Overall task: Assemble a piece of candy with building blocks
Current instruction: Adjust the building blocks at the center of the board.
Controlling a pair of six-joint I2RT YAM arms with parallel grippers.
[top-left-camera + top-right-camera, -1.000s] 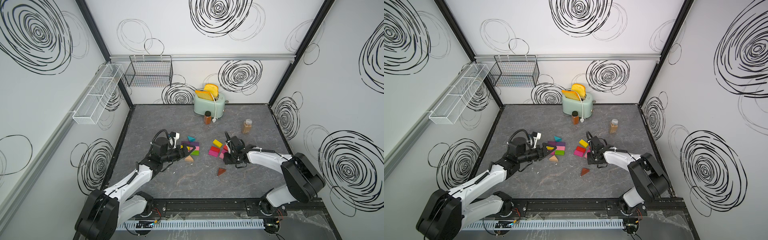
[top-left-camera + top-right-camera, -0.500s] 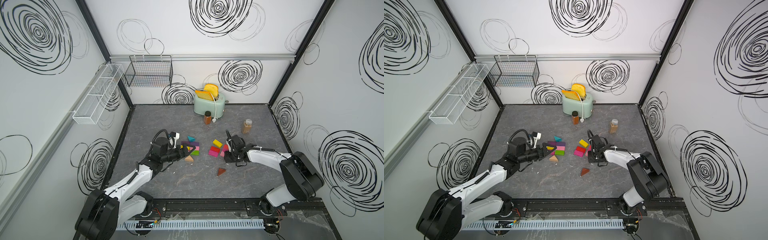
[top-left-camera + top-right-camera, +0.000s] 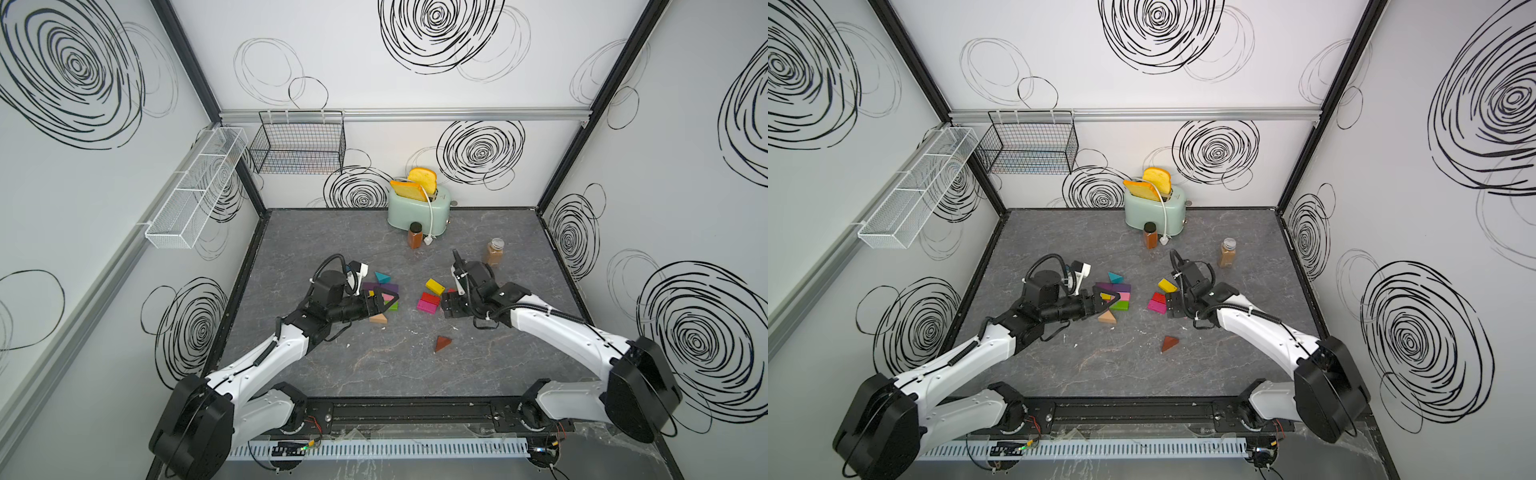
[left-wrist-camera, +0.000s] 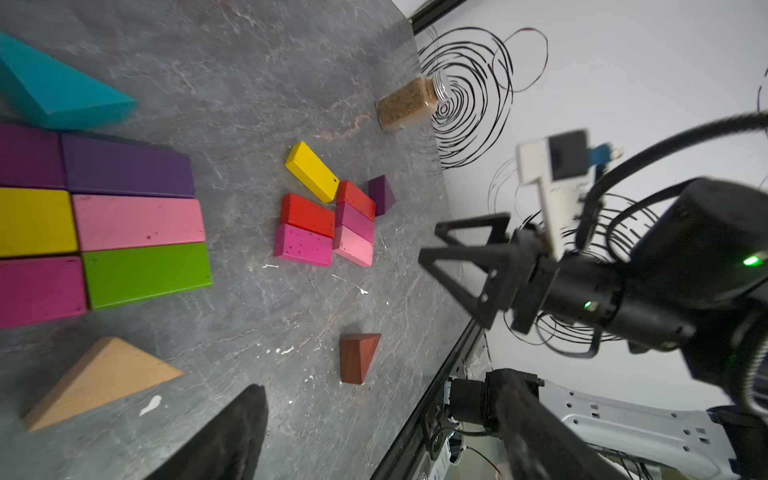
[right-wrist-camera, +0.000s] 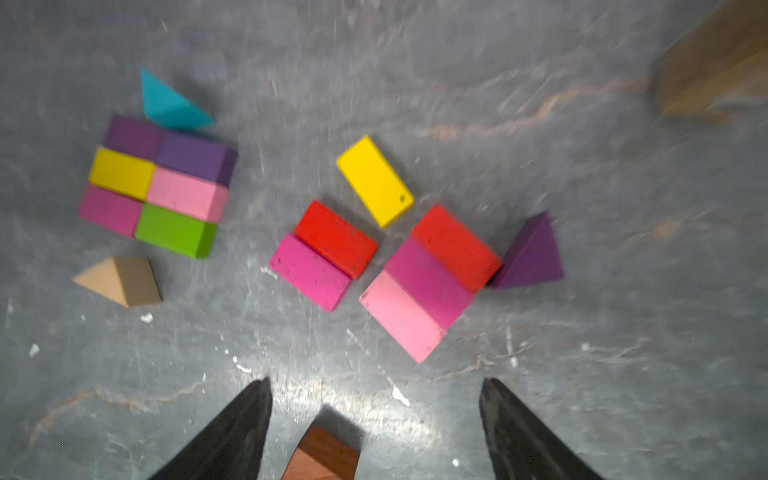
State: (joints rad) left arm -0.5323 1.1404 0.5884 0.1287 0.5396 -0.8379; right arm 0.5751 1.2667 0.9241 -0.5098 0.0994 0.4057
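Six flat building blocks in purple, yellow, pink, magenta and green lie packed as a rectangle (image 4: 104, 224), with a teal wedge (image 3: 382, 277) behind and a tan wedge (image 3: 379, 318) in front. My left gripper (image 3: 384, 300) hovers open over that rectangle. To the right lie a yellow brick (image 5: 375, 180), a red and magenta pair (image 5: 322, 255), a red-magenta-pink row (image 5: 430, 282) and a purple wedge (image 5: 530, 255). My right gripper (image 3: 451, 305) stands open above that row, holding nothing. A brown wedge (image 3: 442, 343) lies alone nearer the front.
A mint toaster (image 3: 419, 210) with toast stands at the back wall, its white plug on the mat. Two brown spice jars (image 3: 414, 235) (image 3: 493, 252) stand behind the blocks. A black wire basket (image 3: 299, 143) and a white mesh shelf (image 3: 193, 195) hang on the walls.
My right gripper's jaws have opened and it has drawn slightly back from the right-hand blocks. The left arm has moved slightly to the right.
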